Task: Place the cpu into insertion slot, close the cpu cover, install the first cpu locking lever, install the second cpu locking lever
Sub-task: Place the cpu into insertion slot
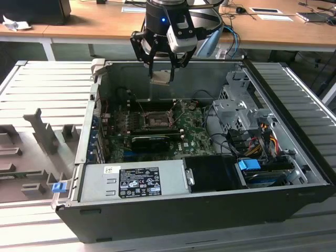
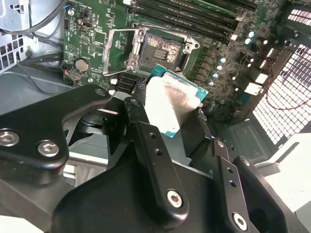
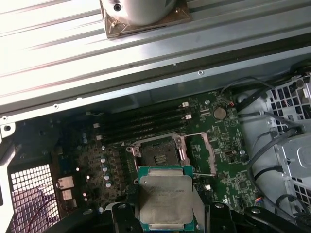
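**A:** Where's the chip right now?

**B:** The gripper [image 1: 161, 73] has its fingers clenched on the cpu [image 3: 165, 196], pinching two opposite edges with the pale face left clear. It hangs in the air above the open case [image 1: 173, 212].

**A:** How would you judge it handles?

**B:** Light, thin and stiff, I'd say, but fragile underneath. The edges are the right place to hold it, never the flat sides.

**A:** And the target?

**B:** In the exterior view the insertion slot [image 3: 156, 153] lies at about six o'clock from the chip, well apart from it. The cpu cover [image 2: 111, 51] stands swung open beside the socket, so the socket is bare.

**A:** Room to move?

**B:** Open straight above the socket. It is tighter around it. In the exterior view the memory sticks [image 3: 141, 124] run just beside it at twelve o'clock and the black expansion card [image 1: 149, 140] at six. Cables [image 1: 220, 139] crowd three o'clock, and the case's rear wall [image 1: 210, 79] rises beyond.
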You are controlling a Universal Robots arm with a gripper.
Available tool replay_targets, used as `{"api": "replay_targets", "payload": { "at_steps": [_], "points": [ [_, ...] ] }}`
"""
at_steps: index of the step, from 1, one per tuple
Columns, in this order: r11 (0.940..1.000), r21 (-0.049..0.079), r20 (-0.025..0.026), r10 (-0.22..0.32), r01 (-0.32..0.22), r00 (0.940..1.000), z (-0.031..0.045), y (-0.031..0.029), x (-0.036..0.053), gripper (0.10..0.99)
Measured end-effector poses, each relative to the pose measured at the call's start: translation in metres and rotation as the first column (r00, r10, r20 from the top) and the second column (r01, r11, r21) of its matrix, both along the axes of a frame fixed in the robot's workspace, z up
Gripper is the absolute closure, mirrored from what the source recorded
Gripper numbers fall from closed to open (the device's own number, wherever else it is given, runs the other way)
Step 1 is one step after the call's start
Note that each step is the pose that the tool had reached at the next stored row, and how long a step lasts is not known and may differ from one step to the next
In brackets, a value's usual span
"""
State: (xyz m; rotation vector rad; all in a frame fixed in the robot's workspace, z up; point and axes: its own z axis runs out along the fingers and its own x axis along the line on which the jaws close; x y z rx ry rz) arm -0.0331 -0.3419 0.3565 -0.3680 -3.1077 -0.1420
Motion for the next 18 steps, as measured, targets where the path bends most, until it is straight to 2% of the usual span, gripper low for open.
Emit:
{"api": "replay_targets", "payload": {
  "at_steps": [18],
  "points": [
    [0.9999, 0.000, 0.0000, -0.015, 0.015, 0.9999, -0.0013, 0.0000, 0.0000, 0.557]
  ]
}}
